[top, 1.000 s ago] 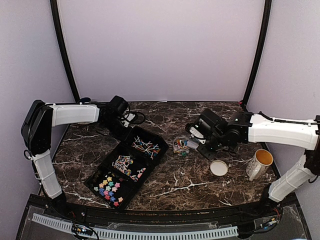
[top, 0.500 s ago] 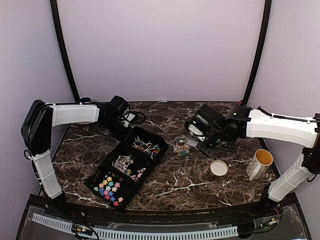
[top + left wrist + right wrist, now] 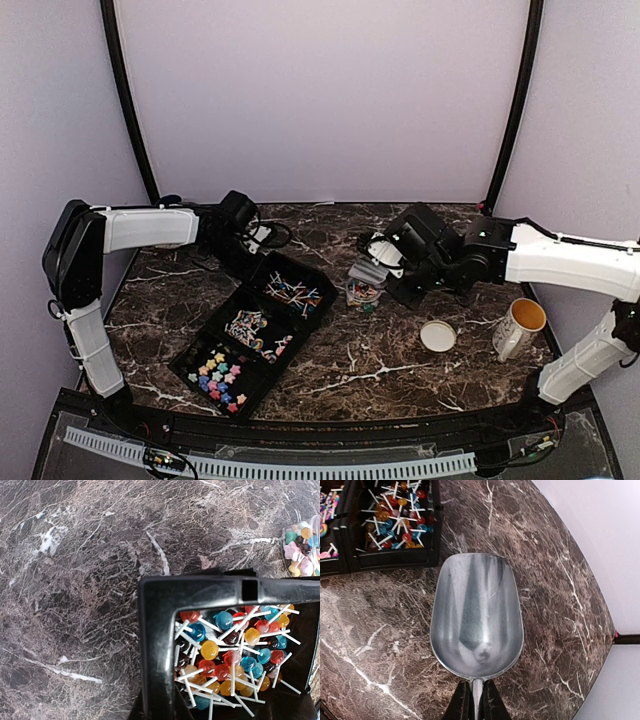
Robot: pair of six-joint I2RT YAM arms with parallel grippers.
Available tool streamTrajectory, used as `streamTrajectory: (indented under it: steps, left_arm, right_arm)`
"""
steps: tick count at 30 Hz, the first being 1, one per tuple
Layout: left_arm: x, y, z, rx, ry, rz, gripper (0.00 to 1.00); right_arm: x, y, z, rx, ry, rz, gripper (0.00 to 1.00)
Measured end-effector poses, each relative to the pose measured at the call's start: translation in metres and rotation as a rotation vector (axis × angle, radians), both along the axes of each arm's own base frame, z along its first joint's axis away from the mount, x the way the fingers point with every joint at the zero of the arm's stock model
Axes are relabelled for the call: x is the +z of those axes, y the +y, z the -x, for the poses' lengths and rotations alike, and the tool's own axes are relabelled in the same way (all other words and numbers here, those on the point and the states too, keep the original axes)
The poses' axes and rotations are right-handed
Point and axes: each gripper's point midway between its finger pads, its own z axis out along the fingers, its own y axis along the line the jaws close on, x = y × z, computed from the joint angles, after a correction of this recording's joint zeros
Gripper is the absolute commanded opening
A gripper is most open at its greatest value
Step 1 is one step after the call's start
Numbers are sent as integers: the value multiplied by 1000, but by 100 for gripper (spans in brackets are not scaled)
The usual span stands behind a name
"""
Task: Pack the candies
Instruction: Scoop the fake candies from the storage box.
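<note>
marble counter [image 3: 400, 370] before you carries one black tray [image 3: 205, 325] with three compartments, one small clear tub [image 3: 362, 292], one round tan lid [image 3: 437, 336] and one mug [image 3: 520, 325]. you also have one metal scoop [image 3: 476, 615].

the candies [image 3: 218, 376] are too many to count. they lie in all three compartments and in the tub. the near compartment holds small flower-like pieces in blue, pink, yellow and green. the middle one holds a mixed, colourful jumble. the far one holds lollipops [image 3: 230, 655] with white sticks and red, orange and blue heads. the tub shows pale pink, yellow and teal pieces.

your right pincer [image 3: 476, 700] is pinching the scoop's handle, with the bowl over the counter, just beside the tub. your left pincer [image 3: 256, 254] is pressed together at the tray's far corner. whether it grips the rim, you cannot tell from these views.
</note>
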Motion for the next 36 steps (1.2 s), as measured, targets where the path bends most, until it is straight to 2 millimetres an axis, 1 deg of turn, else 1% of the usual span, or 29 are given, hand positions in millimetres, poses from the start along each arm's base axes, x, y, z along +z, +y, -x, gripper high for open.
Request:
streamTrajectory:
  steps: [4,7,9,13,16,18,22,27,31,36]
  left_arm:
    - [0,-1,1,-4,3,6,0]
    - [0,-2,1,-7,4,9,0]
    - [0,-2,1,-9,5,11,0]
    - [1,-3,1,-14,3,10,0]
    - [2,-4,1,-20,-1,7,0]
    - [2,-5,2,-21,-2,5,0]
    - [1,-5,2,-23,0,2,0]
    - [0,-6,2,-24,-1,-3,0]
    - [-1,-6,2,-25,0,-7,0]
    - [-2,-7,2,-27,2,-14,0]
  right_arm:
    - [10,19,10,108,-33,-33,0]
    - [12,31,15,175,-35,-21,0]
    - [13,43,16,214,-34,-8,0]
    - [10,67,11,256,-13,39,0]
    - [1,81,9,269,15,83,0]
    - [-8,85,9,275,39,118,0]
    - [-25,87,13,288,88,191,0]
    - [-31,90,15,296,119,244,0]
    - [-35,98,12,297,127,275,0]
    - [-46,114,4,293,128,312,0]
